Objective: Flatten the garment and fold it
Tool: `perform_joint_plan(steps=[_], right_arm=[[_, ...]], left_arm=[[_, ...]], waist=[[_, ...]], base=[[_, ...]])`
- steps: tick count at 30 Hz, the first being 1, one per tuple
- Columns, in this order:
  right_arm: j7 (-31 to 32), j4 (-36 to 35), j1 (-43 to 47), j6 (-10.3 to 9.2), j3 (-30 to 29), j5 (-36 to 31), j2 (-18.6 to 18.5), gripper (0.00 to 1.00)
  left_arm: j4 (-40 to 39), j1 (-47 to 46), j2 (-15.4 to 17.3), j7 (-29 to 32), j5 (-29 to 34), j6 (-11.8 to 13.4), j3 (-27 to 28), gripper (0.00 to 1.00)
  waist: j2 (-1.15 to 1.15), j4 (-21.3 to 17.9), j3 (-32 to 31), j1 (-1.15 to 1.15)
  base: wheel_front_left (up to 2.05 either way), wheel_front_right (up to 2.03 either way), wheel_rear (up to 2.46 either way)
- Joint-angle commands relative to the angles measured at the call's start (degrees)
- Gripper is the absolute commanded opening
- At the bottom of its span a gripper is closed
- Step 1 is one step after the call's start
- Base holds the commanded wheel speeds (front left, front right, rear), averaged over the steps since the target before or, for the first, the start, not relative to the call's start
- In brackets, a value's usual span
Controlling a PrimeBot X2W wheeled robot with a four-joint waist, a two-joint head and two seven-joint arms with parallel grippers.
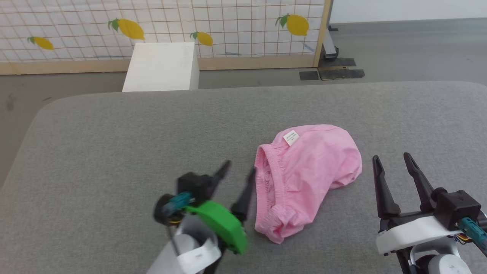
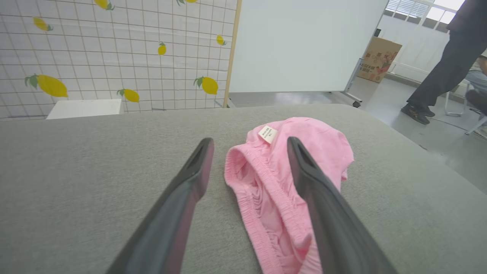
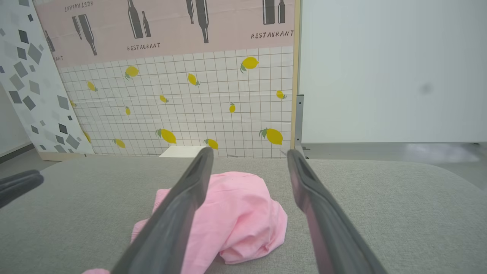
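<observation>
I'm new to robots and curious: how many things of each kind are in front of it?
Pink shorts: 1
Grippers: 2, left gripper and right gripper
White box: 1
Total: 4

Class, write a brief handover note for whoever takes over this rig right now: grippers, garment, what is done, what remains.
Grippers: the left gripper is open and empty, beside the waistband of the garment. The right gripper is open and empty, apart from the garment on its other side.
Garment: bunched on the grey surface, white label facing up.
Done: nothing yet.
Left: flatten it, then fold it.
</observation>
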Motion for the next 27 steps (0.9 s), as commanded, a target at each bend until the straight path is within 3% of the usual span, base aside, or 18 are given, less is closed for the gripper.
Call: perform_joint_plan(steps=[1,6,11,15,16,17,23,27], right_arm=[[-0.26,0.08,0.37,-0.09,0.33,0.33,0.03,1.00],[-0.52,0.55,0.01,-0.09,1.05,0.61,0.03,1.00],[-0.73,1.12,-0.21,-0.09,1.46,0.78,0.03,1.00],[-0.90,1.34,-0.20,-0.09,1.70,0.94,0.03,1.00],[-0.91,1.37,-0.17,-0.09,1.74,0.97,0.03,1.00],[-0.97,1.41,-0.20,-0.09,1.76,1.04,0.03,1.00],[-0.84,1.56,-0.42,-0.09,2.14,0.86,0.03,1.00],[-0.73,1.35,-0.34,-0.09,2.15,0.79,0.03,1.00]], left_arm=[[1.46,-1.62,-0.29,2.42,-1.74,-0.62,-2.05,1.00],[6.15,-4.70,-0.70,12.21,-5.29,-1.09,-7.94,1.00],[9.51,-6.18,-0.79,23.93,-8.28,1.03,-11.52,1.00],[9.65,-6.41,-0.80,31.45,-9.99,0.98,-13.73,1.00],[9.22,-6.43,-0.80,32.06,-10.28,0.93,-13.87,0.62],[8.01,-6.43,-0.61,31.96,-10.48,0.93,-13.74,0.00],[4.14,-5.34,0.36,25.08,-11.13,2.98,-9.67,0.00],[0.72,-3.15,1.99,17.77,-11.95,7.15,-3.38,0.00]], waist=[[0.00,-0.72,0.46,0.00],[0.00,-2.14,1.27,0.00],[0.00,-3.12,1.66,0.00],[0.00,-3.42,1.63,0.00],[0.00,-3.42,1.63,0.00],[0.00,-3.27,1.63,0.00],[0.00,-2.15,1.25,0.00],[0.00,-1.15,0.95,0.00]], base=[[0.00,0.00,0.00],[0.00,0.00,0.00],[0.00,0.00,0.00],[0.00,0.00,0.00],[0.00,0.00,0.00],[0.00,0.00,0.00],[0.00,0.00,0.00],[0.00,0.00,0.00]])
